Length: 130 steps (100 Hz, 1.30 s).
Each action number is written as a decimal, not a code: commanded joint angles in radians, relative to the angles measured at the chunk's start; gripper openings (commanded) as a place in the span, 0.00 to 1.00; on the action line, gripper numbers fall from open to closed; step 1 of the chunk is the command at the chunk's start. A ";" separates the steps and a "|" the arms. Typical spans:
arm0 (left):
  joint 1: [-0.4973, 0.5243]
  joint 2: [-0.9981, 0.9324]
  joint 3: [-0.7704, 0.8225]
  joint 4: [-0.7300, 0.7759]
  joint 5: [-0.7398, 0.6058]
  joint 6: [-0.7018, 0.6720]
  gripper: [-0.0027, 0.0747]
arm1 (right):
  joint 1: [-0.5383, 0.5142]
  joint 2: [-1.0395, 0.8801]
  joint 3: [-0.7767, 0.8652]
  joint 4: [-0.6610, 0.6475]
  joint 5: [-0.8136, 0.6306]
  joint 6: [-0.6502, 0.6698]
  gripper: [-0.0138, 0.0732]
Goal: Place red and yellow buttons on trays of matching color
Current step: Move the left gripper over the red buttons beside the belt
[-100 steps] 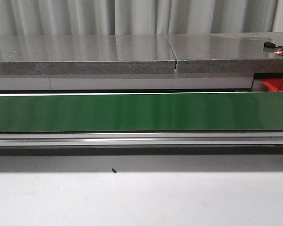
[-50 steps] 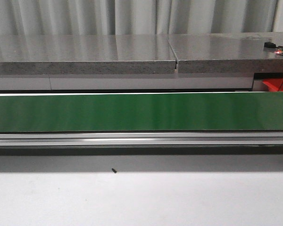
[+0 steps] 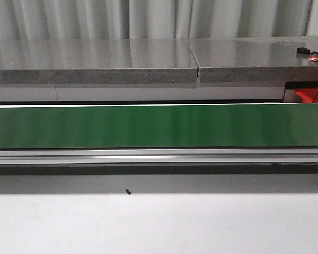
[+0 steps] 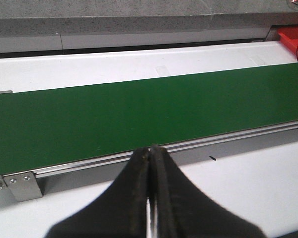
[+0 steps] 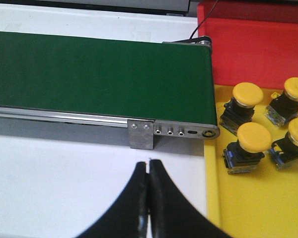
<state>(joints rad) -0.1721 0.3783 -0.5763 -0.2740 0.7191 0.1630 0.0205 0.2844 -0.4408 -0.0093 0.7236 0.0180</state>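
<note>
A long green conveyor belt (image 3: 159, 126) ran across in front of me, nothing riding on it. Behind it sat a grey stone-topped counter (image 3: 95, 61), and a white counter (image 3: 159, 222) lay on the near side, with a small dark speck (image 3: 127, 191) lying on it just short of the belt's rail.

The left claw (image 4: 152, 148) hung over the white counter by the belt's near rail, its two black fingers pressed together with nothing between them. The right claw (image 5: 148, 164) was likewise shut tight and empty, hovering over the white surface just short of the belt's end bracket (image 5: 141, 134).

Past that end of the belt lay the yellow tray (image 5: 248, 198), and in it stood four yellow buttons (image 5: 254, 137) in a loose cluster. The red tray (image 5: 258, 49) sat just beyond the yellow one, touching its far edge; what I could see of it was bare.
</note>
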 commanded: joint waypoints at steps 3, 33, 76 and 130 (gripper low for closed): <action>-0.008 0.007 -0.027 -0.023 -0.071 -0.007 0.01 | 0.000 0.008 -0.025 -0.003 -0.074 -0.010 0.08; -0.006 0.013 -0.027 0.163 -0.068 -0.197 0.01 | 0.000 0.008 -0.025 -0.003 -0.074 -0.010 0.08; 0.227 0.177 -0.029 0.257 -0.132 -0.304 0.04 | 0.000 0.008 -0.025 -0.003 -0.074 -0.010 0.08; 0.442 0.461 -0.140 0.322 -0.077 -0.304 0.75 | 0.000 0.008 -0.025 -0.003 -0.074 -0.010 0.08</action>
<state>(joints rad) 0.2494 0.7795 -0.6358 0.0257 0.6740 -0.1407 0.0205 0.2844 -0.4408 -0.0093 0.7232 0.0165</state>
